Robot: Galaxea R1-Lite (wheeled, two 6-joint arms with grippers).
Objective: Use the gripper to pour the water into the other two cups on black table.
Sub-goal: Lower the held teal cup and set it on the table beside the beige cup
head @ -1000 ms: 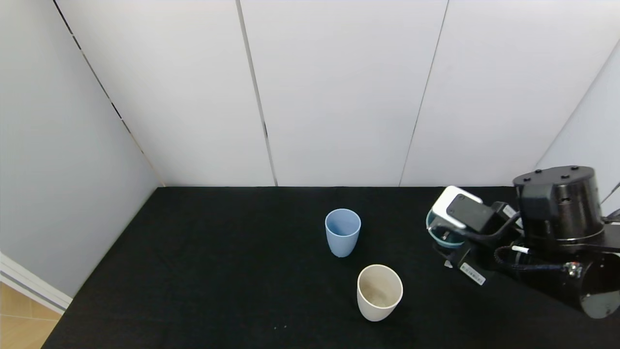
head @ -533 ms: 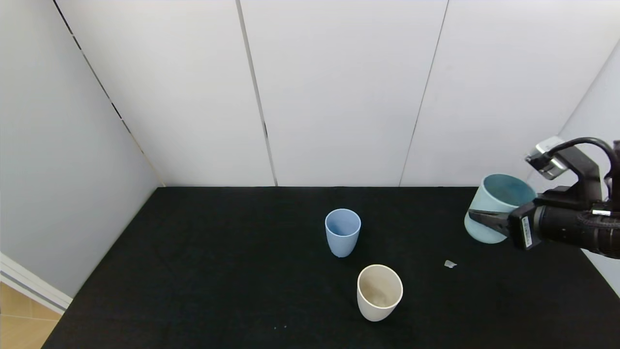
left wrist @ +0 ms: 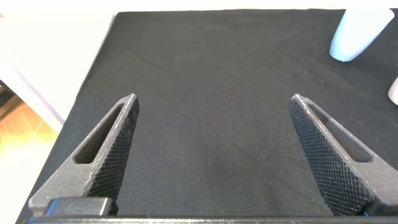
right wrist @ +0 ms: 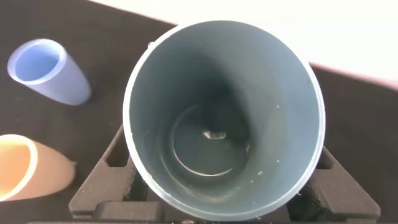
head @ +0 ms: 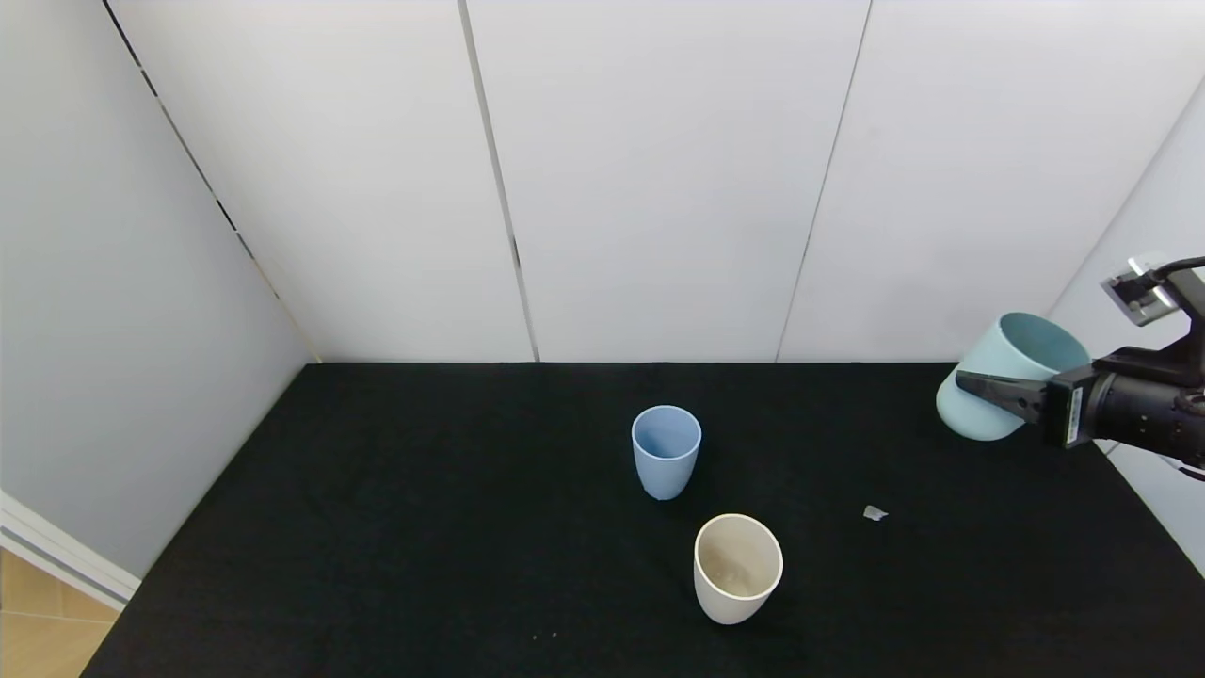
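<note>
Head view, right end effector [head: 979,384] clamping round matte teal tumbler [head: 998,395]

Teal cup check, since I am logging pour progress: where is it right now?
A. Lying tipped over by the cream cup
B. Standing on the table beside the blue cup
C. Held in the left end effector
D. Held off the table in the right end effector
D: the teal cup hangs tilted above the black table, clamped by the right end effector.
</note>
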